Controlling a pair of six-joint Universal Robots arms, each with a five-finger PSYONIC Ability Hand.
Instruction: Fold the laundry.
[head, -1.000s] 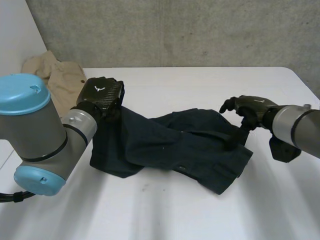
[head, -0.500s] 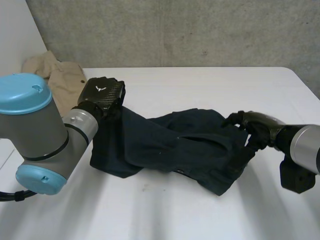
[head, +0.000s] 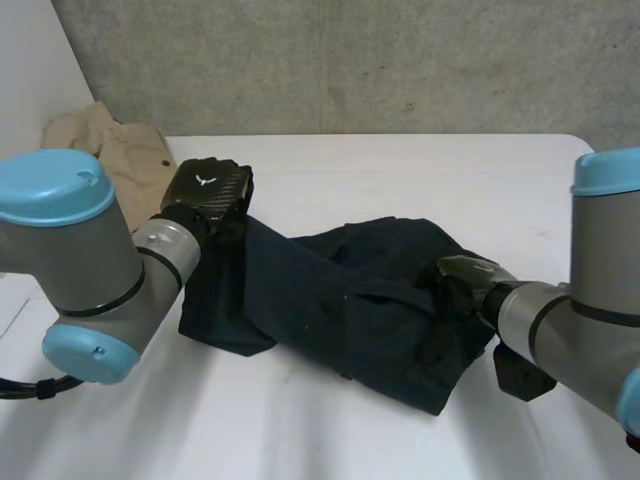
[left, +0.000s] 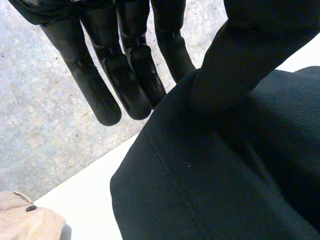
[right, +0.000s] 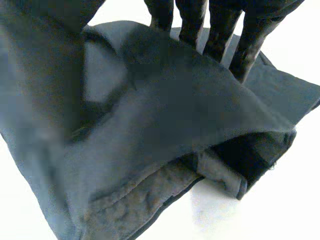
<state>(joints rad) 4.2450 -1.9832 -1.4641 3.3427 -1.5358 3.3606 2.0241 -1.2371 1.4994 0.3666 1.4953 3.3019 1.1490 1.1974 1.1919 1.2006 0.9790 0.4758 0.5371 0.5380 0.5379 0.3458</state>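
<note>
In the head view, the dark garment (head: 340, 300) lies across the middle of the white table (head: 400, 170), crumpled, from left to right. The left hand (head: 207, 187) is at its far left corner and holds this corner a little up. The right hand (head: 462, 278) is on the garment's right end, where the cloth is bunched. A beige cloth (head: 110, 150) lies at the far left edge of the table, apart from the garment.

In the left wrist view, the left hand (left: 125, 75) has straight fingers behind the garment's (left: 225, 190) edge, and the thumb (left: 240, 60) presses on top, so the edge is pinched. The beige cloth (left: 25, 225) is near.

In the right wrist view, the right hand's (right: 220, 30) fingers go behind a raised fold of the garment (right: 150, 140). Their tips are hidden, and the fold is grasped and held off the table (right: 280, 190).
</note>
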